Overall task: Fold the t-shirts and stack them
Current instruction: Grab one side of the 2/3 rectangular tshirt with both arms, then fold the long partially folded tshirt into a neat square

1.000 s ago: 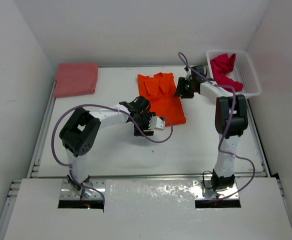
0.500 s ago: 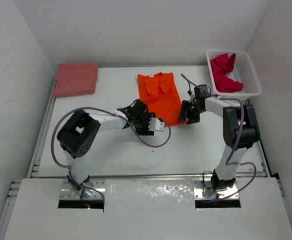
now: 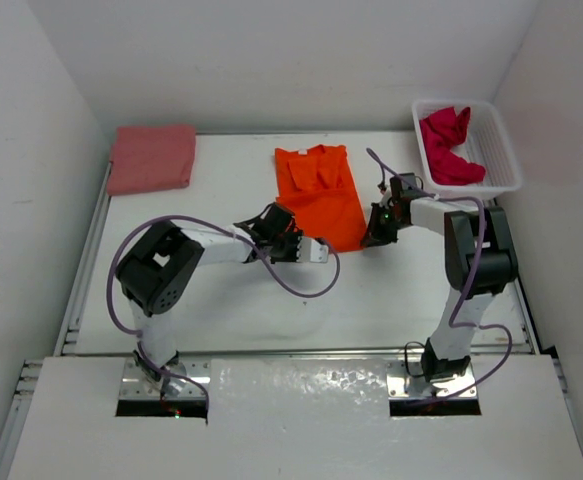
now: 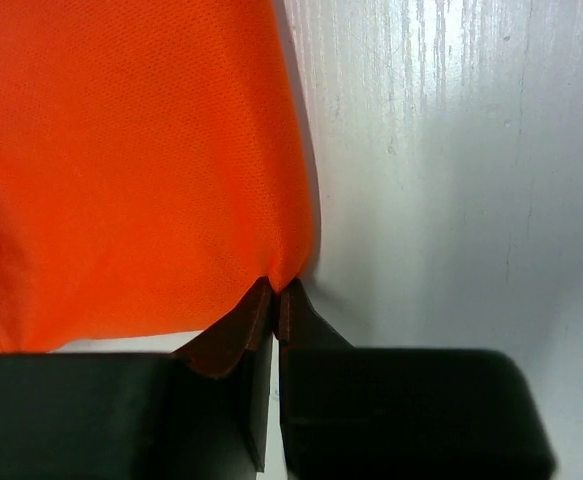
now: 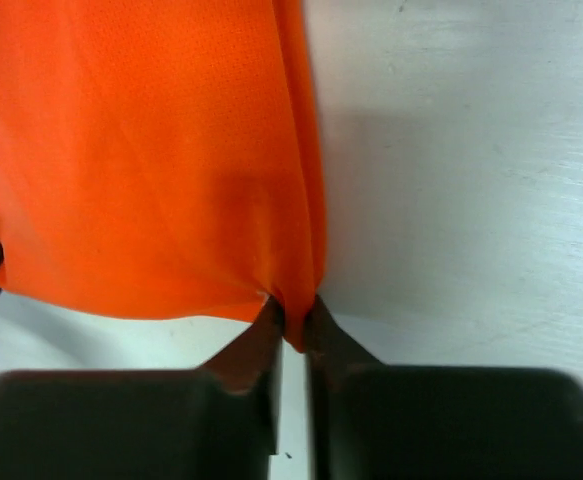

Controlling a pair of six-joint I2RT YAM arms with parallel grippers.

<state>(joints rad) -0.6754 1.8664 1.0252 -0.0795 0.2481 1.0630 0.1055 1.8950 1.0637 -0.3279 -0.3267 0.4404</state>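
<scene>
The orange t-shirt lies partly folded, long and narrow, at the table's middle back. My left gripper is shut on its near left corner; in the left wrist view the fingertips pinch the orange cloth. My right gripper is shut on the near right corner, and the right wrist view shows a fold of orange cloth squeezed between its tips. The salmon-pink t-shirt lies folded at the back left. The crimson t-shirt sits crumpled in the basket.
The white mesh basket stands at the back right corner beside the right wall. Purple cables loop off both arms over the table. White walls close in the left, back and right sides.
Both grippers went from open to shut on the orange shirt's near corners. The right arm came from the shirt's far right edge down to its near right corner.
</scene>
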